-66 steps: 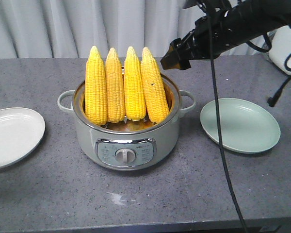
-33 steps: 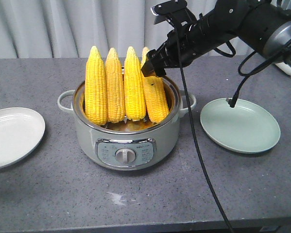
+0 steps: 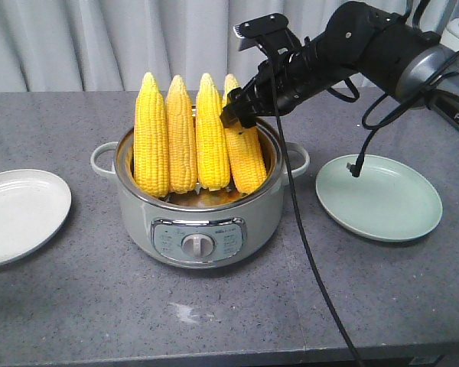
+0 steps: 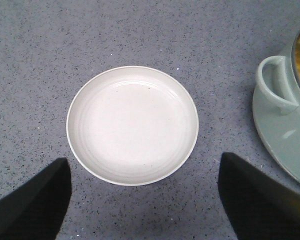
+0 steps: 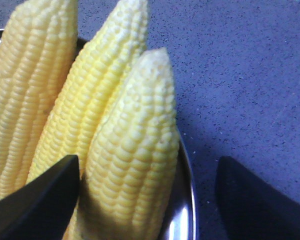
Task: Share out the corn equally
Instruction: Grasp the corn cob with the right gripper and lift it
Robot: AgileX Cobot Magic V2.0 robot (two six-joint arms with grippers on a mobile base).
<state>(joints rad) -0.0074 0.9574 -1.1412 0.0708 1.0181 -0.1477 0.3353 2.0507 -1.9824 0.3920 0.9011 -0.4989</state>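
Note:
Several yellow corn cobs [image 3: 182, 134] stand upright, tips up, in a pale green electric pot [image 3: 138, 218]. My right gripper [image 3: 238, 113] is open around the upper part of the rightmost cob [image 3: 249, 164]. In the right wrist view that cob [image 5: 135, 165] sits between the fingers of the right gripper [image 5: 149, 165], close to the left finger [image 5: 45, 195] and well apart from the right one. My left gripper [image 4: 144, 160] hangs open above the table just in front of the white plate [image 4: 132, 125], with nothing in it.
The white plate [image 3: 15, 218] lies left of the pot and a pale green plate [image 3: 379, 197] lies to its right, neither holding anything. The pot's handle [image 4: 277, 85] shows at the right of the left wrist view. A black cable [image 3: 306, 245] hangs from the right arm across the pot's right side.
The right arm has swung left from behind the pot's right side onto the rightmost cob, its open fingers now around the cob's top. The cobs and plates have not moved.

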